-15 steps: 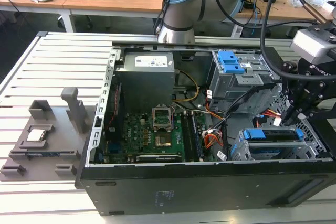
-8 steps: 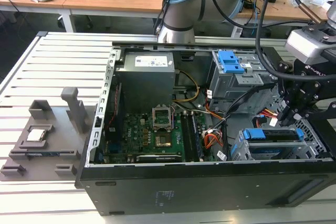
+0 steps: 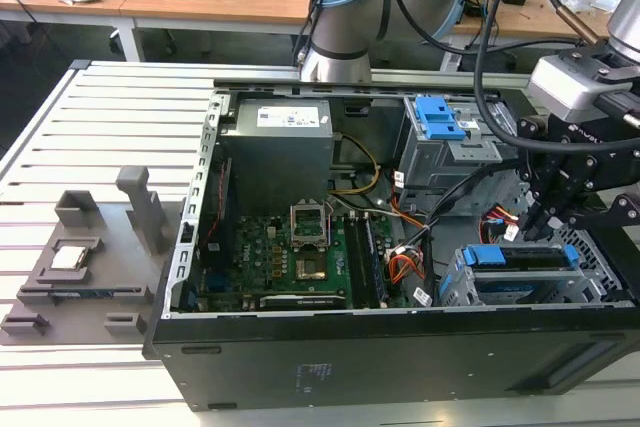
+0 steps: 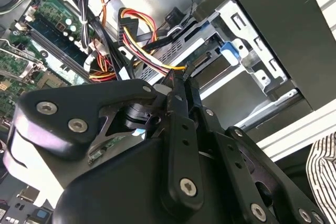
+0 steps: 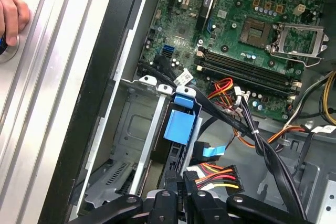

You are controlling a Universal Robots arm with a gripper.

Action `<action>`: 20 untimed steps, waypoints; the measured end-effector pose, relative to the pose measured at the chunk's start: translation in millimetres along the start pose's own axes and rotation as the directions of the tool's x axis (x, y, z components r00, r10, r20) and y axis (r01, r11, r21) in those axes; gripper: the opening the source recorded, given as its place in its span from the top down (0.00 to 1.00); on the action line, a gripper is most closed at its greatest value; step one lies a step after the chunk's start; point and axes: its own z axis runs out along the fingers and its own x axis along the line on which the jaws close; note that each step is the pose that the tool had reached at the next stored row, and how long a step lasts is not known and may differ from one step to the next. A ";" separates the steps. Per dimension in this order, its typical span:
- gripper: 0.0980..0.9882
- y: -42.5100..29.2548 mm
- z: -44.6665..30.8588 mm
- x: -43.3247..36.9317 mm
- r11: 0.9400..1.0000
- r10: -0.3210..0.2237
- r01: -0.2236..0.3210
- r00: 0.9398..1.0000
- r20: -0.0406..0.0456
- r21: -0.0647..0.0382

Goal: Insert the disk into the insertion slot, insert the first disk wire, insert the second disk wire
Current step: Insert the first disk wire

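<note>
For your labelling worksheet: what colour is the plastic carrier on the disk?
Bright blue; the carrier shows best in the exterior view.

Gripper (image 5: 181,195) clamps pwr wire (image 5: 210,176) at plug, just beside disk (image 5: 179,124).

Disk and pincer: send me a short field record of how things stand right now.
disk: lying in the insertion slot, blue carrier showing
pincer: close above the slot, shut on the power connector
power connector: black, with red, yellow and black wires; whether it is plugged into the disk cannot be told
hand: resting on the slatted table
</note>
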 end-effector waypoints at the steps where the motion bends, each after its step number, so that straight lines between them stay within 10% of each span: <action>1: 0.93 0.7 0.0 -0.2 1.000 0.000 0.000 1.000 0.000 0.000; 20: 0.93 4.5 0.8 -0.3 0.998 0.060 -0.060 0.998 0.003 -0.003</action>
